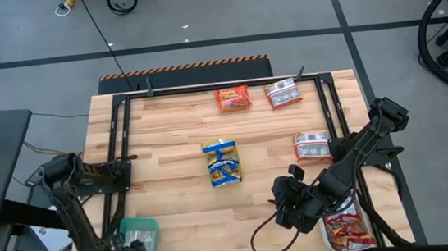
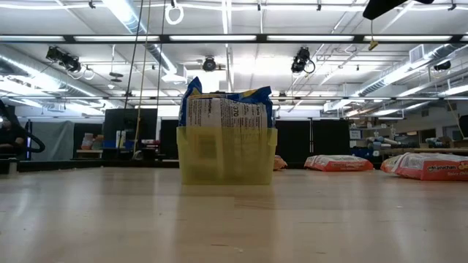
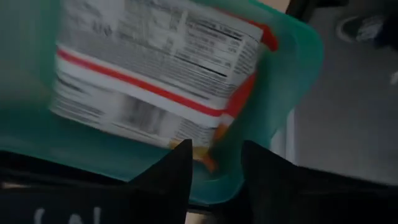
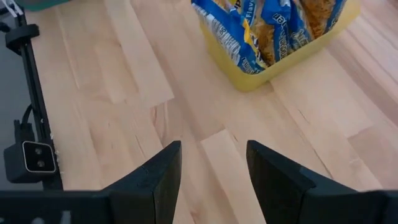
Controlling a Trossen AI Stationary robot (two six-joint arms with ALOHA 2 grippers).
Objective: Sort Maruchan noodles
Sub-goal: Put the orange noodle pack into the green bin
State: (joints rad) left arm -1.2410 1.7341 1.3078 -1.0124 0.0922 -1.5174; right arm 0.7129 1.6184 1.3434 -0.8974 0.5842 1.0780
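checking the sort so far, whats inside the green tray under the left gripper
The green tray holds a silver-white noodle packet with a red stripe, label side up. The left gripper hovers open above its rim. Anything beneath that packet is covered and cannot be seen.

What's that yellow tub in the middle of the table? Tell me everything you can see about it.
The yellow tray is a small, shallow, translucent plastic bin sitting flat on the wooden table near its centre. It is stuffed with blue-and-yellow noodle packets standing on edge, their tops rising well above its rim. In the low view, printed packet backs show through its wall. Nothing else touches it; the right gripper is open short of it.
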